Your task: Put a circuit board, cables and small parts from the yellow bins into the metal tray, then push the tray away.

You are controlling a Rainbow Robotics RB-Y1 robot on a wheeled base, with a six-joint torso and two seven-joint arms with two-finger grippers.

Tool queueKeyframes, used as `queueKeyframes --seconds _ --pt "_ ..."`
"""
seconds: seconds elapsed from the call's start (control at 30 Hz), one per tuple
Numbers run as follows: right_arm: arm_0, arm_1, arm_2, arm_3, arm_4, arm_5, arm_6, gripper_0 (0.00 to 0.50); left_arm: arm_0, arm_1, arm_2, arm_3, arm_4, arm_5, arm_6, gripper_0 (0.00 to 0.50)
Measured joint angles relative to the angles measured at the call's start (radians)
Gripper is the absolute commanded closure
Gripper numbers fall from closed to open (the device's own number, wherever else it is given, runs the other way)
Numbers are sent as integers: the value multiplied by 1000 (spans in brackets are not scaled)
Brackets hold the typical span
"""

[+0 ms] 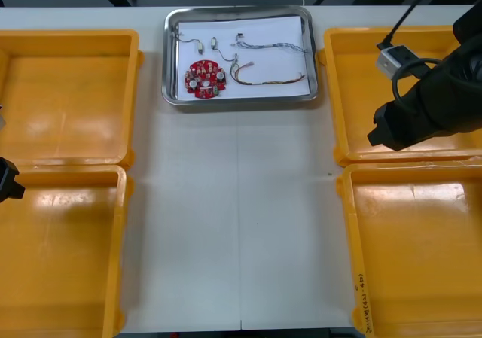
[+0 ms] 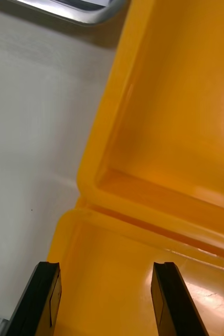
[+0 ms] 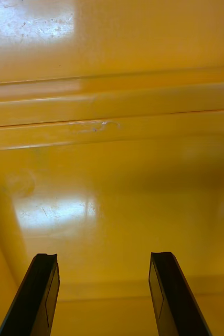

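The metal tray [image 1: 239, 102] sits at the table's far edge holding a red circuit board [image 1: 205, 78], cables [image 1: 271, 80] and small metal parts [image 1: 201, 47], so loading looks finished. The right gripper [image 2: 106, 270] hangs over the right yellow bins [image 1: 422, 232], fingers wide apart and empty. The left gripper [image 3: 104, 260] gapes empty above a left bin [image 1: 60, 255]. Any remaining push calls for an arm at the tray's near rim.

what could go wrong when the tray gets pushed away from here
The tray already sits near the table's far edge, so a hard push could send it off.
The right pincer hangs open over the right bins by their rims; swinging toward the tray, it might clip one.
The board and cables lie loose and may slide.
The left pincer hangs open over a left bin.
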Motion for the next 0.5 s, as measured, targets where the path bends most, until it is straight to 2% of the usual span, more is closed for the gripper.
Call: queueKeyframes --seconds 0.23,0.37,0.5 --pt "108 -4 -86 -32 -1 0 -15 0 0 0 0 0 0 0 0 0" --pt "174 -5 -135 -58 0 0 -85 0 0 0 0 0 0 0 0 0" --pt "237 -8 -172 -79 8 0 -90 0 0 0 0 0 0 0 0 0"
